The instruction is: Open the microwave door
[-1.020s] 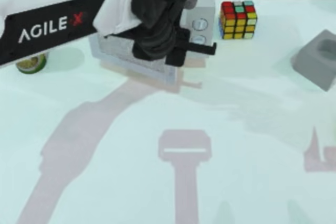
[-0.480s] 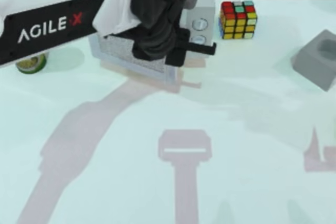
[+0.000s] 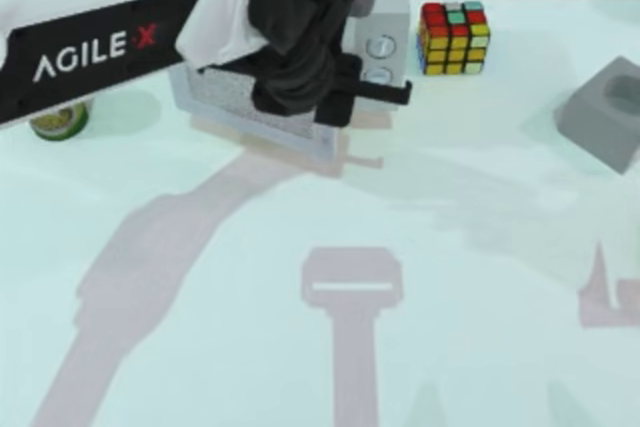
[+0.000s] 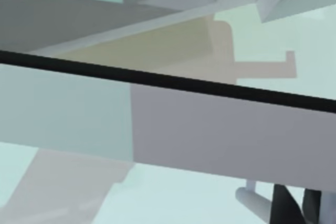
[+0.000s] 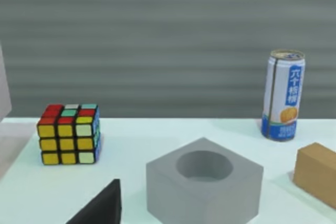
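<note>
The light grey microwave (image 3: 385,7) stands at the back middle of the table, its two silver knobs (image 3: 379,47) on the side panel. The microwave door (image 3: 245,112) with its speckled mesh window stands slightly ajar, its free edge swung out from the front. My left arm reaches over it from the left, and my left gripper (image 3: 345,97) sits at the door's knob-side edge. In the left wrist view the dark fingers (image 4: 286,208) close round the pale door handle (image 4: 252,200) under the door panel. A dark part of my right gripper (image 5: 102,211) shows only in the right wrist view.
A colourful puzzle cube (image 3: 455,37) stands right of the microwave. A dark grey block (image 3: 605,112) with a round hollow sits at the right edge. A small green-yellow tin (image 3: 58,119) is at the left. A tall drink can (image 5: 283,95) and a brown box (image 5: 317,174) lie beyond the block.
The left arm's wrist has turned very slightly; the door and everything else stay where they were.
</note>
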`<state>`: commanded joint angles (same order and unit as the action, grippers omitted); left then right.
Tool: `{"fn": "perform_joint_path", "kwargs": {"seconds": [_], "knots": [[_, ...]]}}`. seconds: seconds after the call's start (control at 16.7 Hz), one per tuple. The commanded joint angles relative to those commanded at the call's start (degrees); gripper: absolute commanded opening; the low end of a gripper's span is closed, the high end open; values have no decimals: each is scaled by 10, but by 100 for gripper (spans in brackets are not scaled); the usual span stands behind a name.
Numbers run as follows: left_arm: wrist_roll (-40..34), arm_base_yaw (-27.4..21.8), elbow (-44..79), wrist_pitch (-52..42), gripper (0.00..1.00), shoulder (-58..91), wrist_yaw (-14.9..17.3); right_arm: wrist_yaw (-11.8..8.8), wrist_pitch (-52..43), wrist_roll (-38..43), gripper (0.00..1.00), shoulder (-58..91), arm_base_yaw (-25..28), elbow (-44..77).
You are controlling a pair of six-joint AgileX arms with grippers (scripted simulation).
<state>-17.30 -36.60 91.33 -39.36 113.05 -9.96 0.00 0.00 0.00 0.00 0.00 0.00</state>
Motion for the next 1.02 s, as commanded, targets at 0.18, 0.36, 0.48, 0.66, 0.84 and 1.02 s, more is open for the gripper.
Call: {"fn": "perform_joint_path", "kwargs": {"seconds": [0.18, 0.36, 0.48, 0.66, 0.84, 1.02], "knots": [[0, 0, 0, 0, 0, 0, 0, 0, 0, 0, 100, 0, 0, 0], [0, 0, 0, 0, 0, 0, 0, 0, 0, 0, 100, 0, 0, 0], [0, -3, -3, 1, 0, 1, 4, 0, 0, 0, 100, 0, 0, 0], [29, 4, -32, 13, 0, -21, 18, 0, 0, 0, 100, 0, 0, 0], [63, 13, -65, 27, 0, -46, 35, 0, 0, 0, 100, 0, 0, 0], [68, 14, -69, 29, 0, -50, 38, 0, 0, 0, 100, 0, 0, 0]]}}
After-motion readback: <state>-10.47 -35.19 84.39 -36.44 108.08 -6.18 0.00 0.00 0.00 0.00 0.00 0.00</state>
